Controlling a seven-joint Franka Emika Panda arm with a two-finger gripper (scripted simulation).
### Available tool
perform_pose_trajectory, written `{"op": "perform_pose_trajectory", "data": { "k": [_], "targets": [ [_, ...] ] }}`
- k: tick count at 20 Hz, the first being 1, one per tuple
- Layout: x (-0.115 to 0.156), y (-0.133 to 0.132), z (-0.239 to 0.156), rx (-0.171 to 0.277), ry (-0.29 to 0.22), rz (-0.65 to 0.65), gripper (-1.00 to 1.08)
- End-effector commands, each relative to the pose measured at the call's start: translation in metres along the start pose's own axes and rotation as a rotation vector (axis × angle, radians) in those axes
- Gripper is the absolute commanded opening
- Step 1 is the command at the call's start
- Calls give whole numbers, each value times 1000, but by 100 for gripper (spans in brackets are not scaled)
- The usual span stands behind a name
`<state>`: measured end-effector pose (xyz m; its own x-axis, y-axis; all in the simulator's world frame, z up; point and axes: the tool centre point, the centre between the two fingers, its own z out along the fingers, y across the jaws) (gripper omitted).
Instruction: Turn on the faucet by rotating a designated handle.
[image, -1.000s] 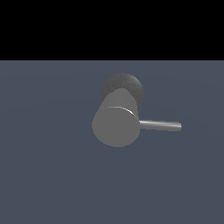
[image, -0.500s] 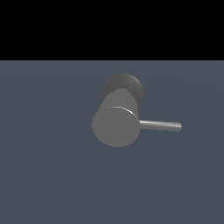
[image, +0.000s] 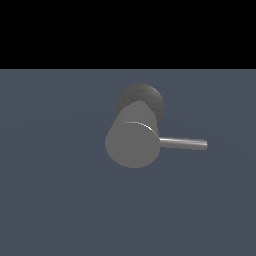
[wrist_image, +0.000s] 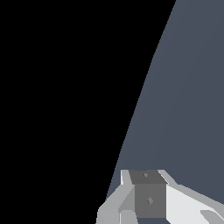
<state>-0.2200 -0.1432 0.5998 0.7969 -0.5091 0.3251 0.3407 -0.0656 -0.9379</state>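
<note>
In the exterior view, the faucet (image: 133, 140) is seen standing on a flat slate-blue floor (image: 55, 200), a little toward the exterior view's right of the middle, with black background above the floor's far edge. Its thick matte grey cylinder is presented with the flat round end toward the camera, and a darker rounded base is visible behind and above that end. The handle (image: 183, 143), a thin shiny rod, is shown projecting from the cylinder's side toward the exterior view's right, roughly level. No arm or claw is visible in this view. In the wrist view, only part of the gripper (wrist_image: 146, 199) is shown, as white and grey housing at the picture's edge, above the same blue floor and black void; a fingertip is in view, but whether the claw is released or clenched cannot be told. Neither faucet nor handle appears there.
</note>
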Motion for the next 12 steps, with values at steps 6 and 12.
{"op": "perform_pose_trajectory", "data": {
  "k": [6, 12],
  "targets": [
    [5, 1, -5, 34, 24, 15, -100],
    [7, 5, -8, 48, 33, 13, -100]
  ]
}}
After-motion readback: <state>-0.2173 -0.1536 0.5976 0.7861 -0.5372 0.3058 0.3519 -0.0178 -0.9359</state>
